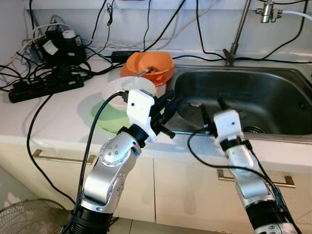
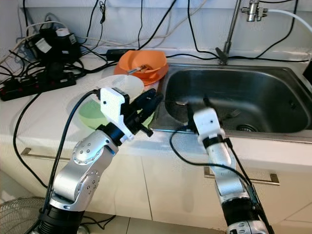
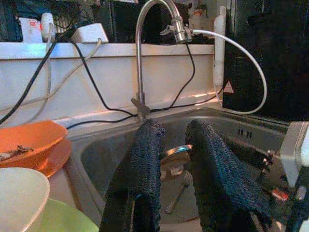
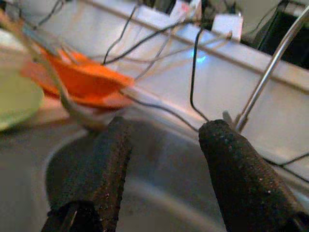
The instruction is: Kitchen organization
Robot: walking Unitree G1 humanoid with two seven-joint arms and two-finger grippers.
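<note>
Both claws poised at the sink (image 1: 273,92) rim, holding nothing.
Left claw (image 1: 168,105) narrowly parted, right claw (image 1: 210,109) spread wide; orange bowls (image 1: 148,68) sit on the worktop (image 1: 53,112) at the sink's nine o'clock. Left wrist view reveals a fork (image 3: 177,195) inside the basin.

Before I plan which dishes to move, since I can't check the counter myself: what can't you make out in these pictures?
- Green plate: the left arm hides its near rim in both eye views.
- What lies in the orange bowl: too small to name.
- Sink floor: right gripper covers part; a fork shows in the left wrist view.
- Right wrist view: motion-blurred.
</note>
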